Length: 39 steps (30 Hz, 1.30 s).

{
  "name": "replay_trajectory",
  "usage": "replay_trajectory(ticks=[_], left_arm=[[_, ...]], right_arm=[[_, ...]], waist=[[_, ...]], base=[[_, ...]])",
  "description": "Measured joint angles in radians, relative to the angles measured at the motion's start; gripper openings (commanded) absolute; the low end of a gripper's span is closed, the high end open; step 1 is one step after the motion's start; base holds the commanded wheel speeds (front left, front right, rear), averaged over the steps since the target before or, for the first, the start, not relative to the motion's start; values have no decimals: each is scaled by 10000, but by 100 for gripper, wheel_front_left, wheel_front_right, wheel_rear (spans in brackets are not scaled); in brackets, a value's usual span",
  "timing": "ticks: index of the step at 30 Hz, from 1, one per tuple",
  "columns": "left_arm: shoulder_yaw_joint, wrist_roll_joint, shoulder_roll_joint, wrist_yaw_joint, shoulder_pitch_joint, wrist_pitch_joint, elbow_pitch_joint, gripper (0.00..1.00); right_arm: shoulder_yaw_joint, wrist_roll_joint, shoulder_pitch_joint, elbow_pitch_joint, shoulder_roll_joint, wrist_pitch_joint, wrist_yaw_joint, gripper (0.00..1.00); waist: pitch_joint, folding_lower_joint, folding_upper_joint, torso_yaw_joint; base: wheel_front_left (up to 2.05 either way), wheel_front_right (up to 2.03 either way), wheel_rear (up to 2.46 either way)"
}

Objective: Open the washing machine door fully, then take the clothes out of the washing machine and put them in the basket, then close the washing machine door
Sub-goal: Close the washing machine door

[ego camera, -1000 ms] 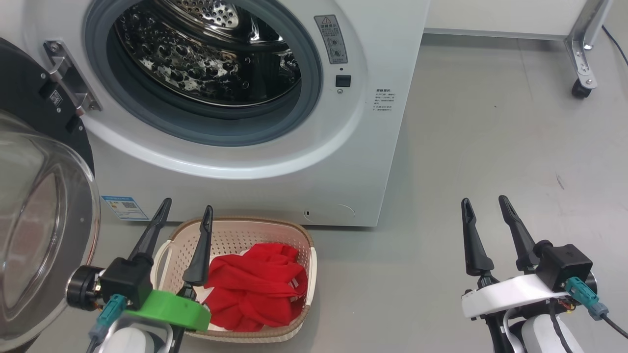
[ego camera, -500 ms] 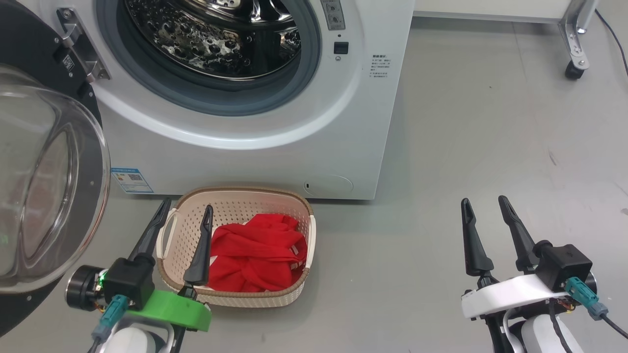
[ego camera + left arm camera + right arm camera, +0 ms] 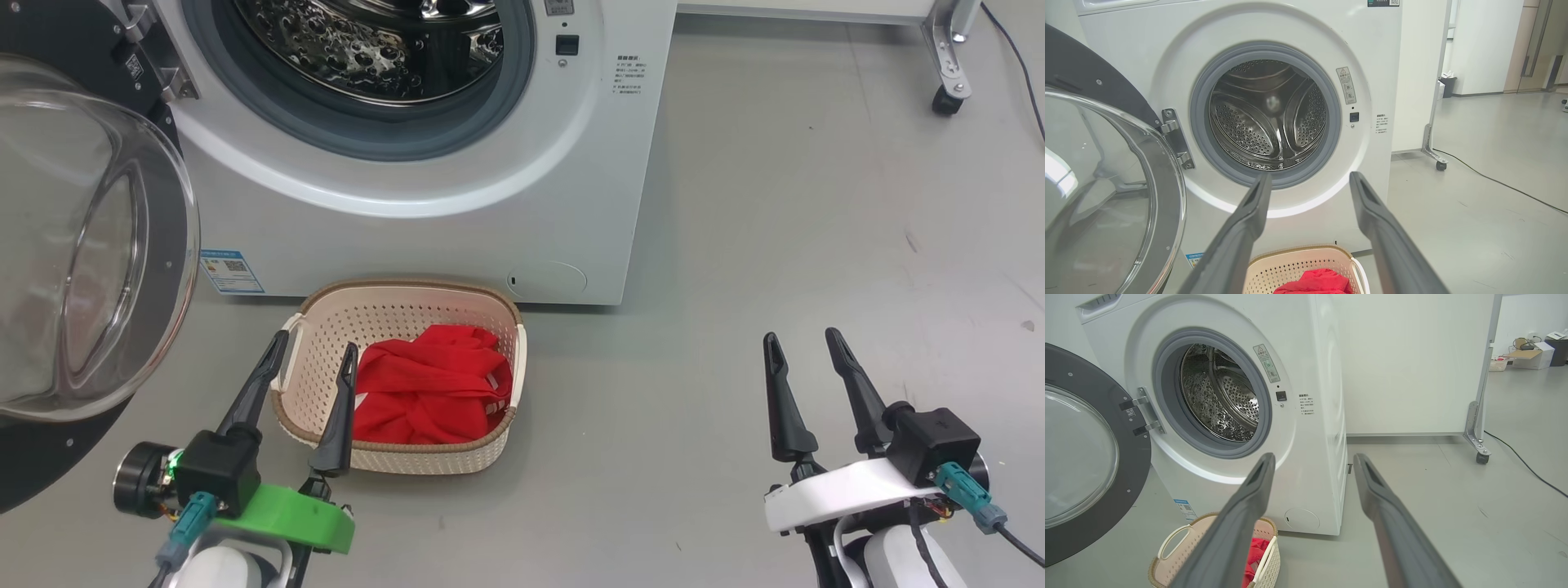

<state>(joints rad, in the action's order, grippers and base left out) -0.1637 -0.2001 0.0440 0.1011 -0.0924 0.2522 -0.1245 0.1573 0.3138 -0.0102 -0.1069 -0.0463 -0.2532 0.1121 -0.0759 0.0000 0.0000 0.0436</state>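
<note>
**Head view.** The clothes (image 3: 433, 384), a crumpled red heap with white trim, lie inside the basket (image 3: 384, 322), toward its 3 o'clock side. The basket stands on the grey floor (image 3: 775, 204) just in front of the washing machine (image 3: 457, 237), at 6 o'clock from the drum opening. The drum (image 3: 367, 49), dimpled steel inside a grey rubber ring (image 3: 343, 139), has its wall and paddles in plain view from both wrist cameras. The washing machine door (image 3: 82, 261) is swung wide on its hinge at 9 o'clock of the opening, with its clear glass bowl bulging toward the head camera. A blue label (image 3: 231, 271) sits low on the machine front, at 10 o'clock from the basket.

The left gripper (image 3: 317, 341) is at 8 o'clock of the basket, fingers spread wide with nothing between them. One fingertip is near the basket's left handle and the other overlaps the rim; whether either touches the basket cannot be told. The right gripper (image 3: 800, 335) is well apart, at 3 o'clock of the basket over bare floor, and it too is spread wide and empty. A wheeled metal frame (image 3: 943, 65) stands at 3 o'clock of the machine.
</note>
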Motion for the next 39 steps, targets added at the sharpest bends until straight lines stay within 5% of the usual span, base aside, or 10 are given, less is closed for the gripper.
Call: replay_trajectory(ticks=[39], left_arm=[[10, 33, 0, -123, 5, 0, 100, 100]], right_arm=[[-13, 0, 1, -12, 6, 0, 2, 100]], waist=[[-133, 0, 0, -3]], base=[[-11, 11, 0]])
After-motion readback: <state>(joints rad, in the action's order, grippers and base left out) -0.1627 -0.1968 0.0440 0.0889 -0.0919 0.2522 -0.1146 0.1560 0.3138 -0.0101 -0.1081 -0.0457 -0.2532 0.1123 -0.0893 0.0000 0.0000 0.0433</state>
